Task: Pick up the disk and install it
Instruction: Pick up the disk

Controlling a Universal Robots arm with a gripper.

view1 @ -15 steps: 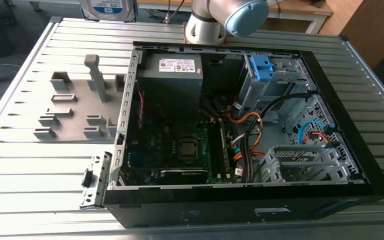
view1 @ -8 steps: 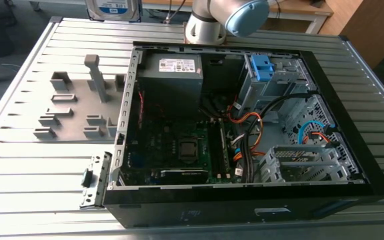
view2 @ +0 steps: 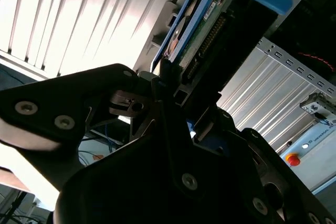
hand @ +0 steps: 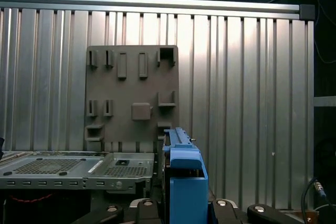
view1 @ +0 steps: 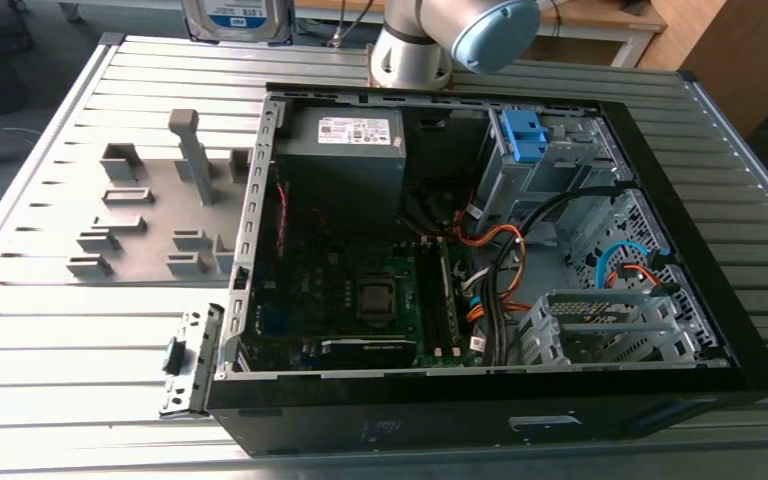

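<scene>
Gripper (view2: 181, 106) closed on one end of the disk (view2: 210, 30), held edge-on above the slatted table (hand: 252, 103), near the open computer case (view1: 424, 415). The hold appears narrow: the disk may pivot and snag the orange cables (view1: 511, 245)

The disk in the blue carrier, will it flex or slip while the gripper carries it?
Probably stiff: the disk is a metal-cased slab, held straight out from the gripper without sagging. Likely heavy for its size. Its smooth blue plastic carrier could slip under a light squeeze, and the exposed circuit board looks fragile.
</scene>
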